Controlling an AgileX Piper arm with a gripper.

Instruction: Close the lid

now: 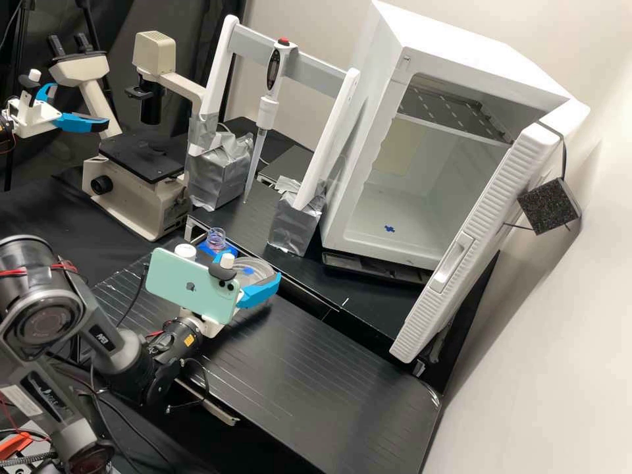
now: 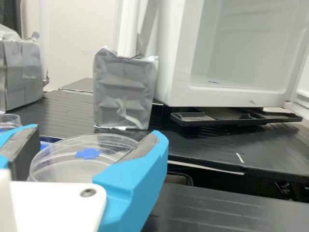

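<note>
The gripper, fingers spread wide, clasped the clear dish. Beyond that dish stood a silver-wrapped block.

The cabinet is white, with a blue patch on its floor, a ribbed white door and crinkled silver wrapping beside it. In front of it, the gripper has bright blue fingers with dark grey pads, the clear dish a blue mark, and the phone is mint green.

Bright, soft light, apparently from above
</note>
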